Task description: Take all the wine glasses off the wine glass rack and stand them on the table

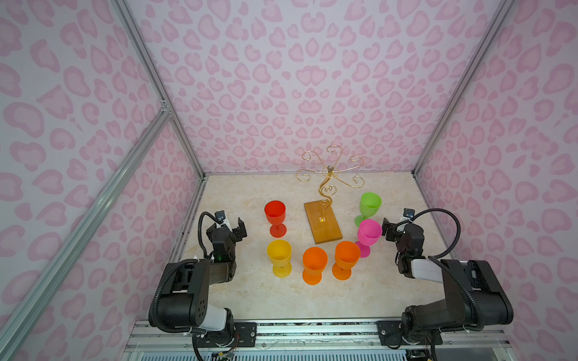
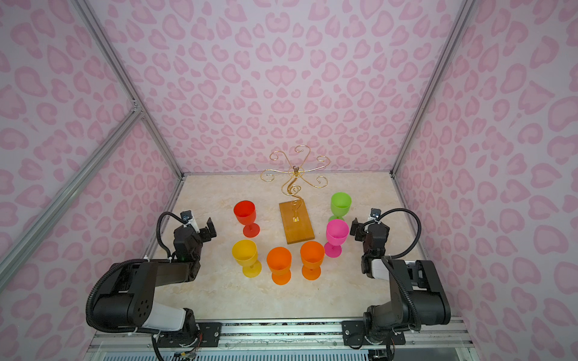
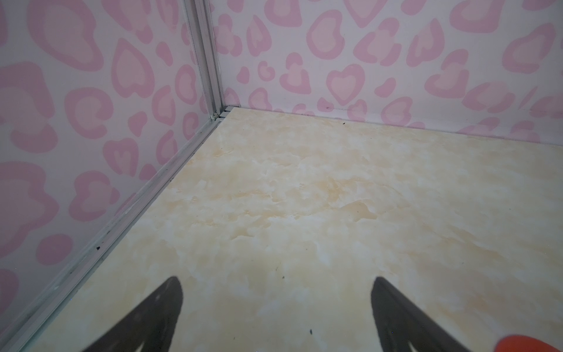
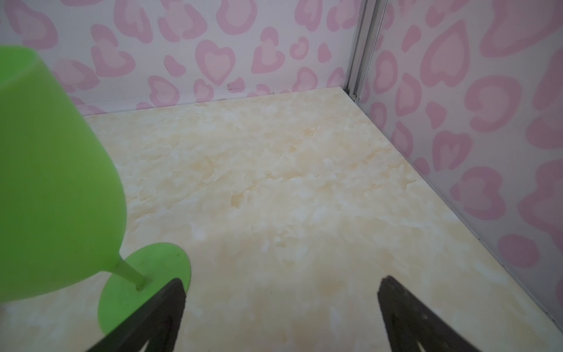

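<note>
Over on the left, your left gripper (image 3: 275,282) hangs above the marble table (image 1: 250,297) with its jaws spread wide and empty, near the red glass (image 1: 275,212) and yellow glass (image 1: 279,253). Dead center you've got the wine glass rack (image 1: 323,226) upright on its wooden base, with 2 orange glasses (image 1: 315,261) just in front, and all 6 glasses stand on the table. Off to the right, the pink glass (image 1: 369,233) and green glass (image 1: 370,203) sit close to your right gripper (image 4: 281,282), also spread wide and gripping nothing.
</note>
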`<state>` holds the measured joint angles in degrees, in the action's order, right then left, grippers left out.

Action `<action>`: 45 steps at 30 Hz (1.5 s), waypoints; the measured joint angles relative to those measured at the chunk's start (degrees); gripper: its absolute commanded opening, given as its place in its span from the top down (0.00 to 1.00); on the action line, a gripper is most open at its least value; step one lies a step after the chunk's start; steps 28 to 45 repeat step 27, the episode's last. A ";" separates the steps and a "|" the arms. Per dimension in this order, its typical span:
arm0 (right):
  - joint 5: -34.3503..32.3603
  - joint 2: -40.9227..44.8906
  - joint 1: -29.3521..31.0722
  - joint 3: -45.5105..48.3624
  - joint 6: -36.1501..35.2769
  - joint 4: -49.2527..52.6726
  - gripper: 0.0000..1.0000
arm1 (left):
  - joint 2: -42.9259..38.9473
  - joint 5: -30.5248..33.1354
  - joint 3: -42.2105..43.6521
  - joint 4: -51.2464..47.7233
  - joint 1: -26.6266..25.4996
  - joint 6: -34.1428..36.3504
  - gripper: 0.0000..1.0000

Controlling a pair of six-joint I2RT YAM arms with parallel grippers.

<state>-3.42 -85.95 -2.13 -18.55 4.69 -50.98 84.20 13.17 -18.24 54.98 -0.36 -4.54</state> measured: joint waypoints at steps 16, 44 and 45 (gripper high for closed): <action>-1.27 -3.56 1.27 1.38 -1.20 -10.29 0.01 | 0.00 -0.31 0.02 0.37 0.02 0.00 0.02; -1.49 -3.56 1.27 1.38 -1.22 -10.45 0.01 | 0.00 -0.33 0.02 0.37 0.02 0.00 0.02; -1.49 -3.56 1.27 1.38 -1.22 -10.45 0.01 | 0.00 -0.33 0.02 0.37 0.02 0.00 0.02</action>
